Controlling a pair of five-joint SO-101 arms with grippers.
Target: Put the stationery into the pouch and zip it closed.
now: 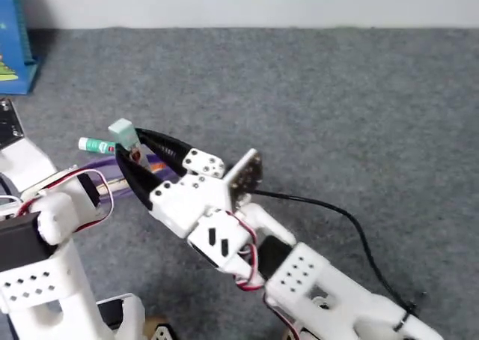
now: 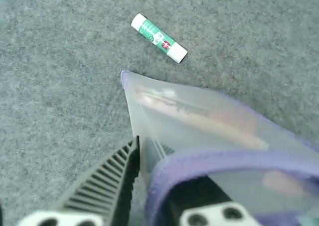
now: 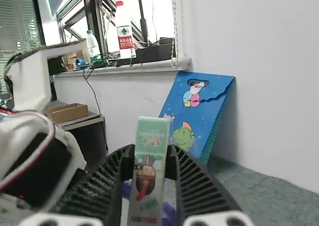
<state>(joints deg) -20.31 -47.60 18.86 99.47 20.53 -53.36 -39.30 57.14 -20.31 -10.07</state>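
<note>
Green-topped box [image 3: 151, 136] is being clamped by the right hand [image 3: 149, 150] just above the pouch [image 2: 209, 121], whose rim the left hand [image 2: 143, 156] is pinching; lowering it end-first into the mouth is looking safest.

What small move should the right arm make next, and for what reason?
Probably lower the green box into the pouch. The right gripper is shut on the box, upright and close to the pouch, and the left gripper holds the pouch by its edge. The glue stick lies outside on the carpet, for later.
</note>
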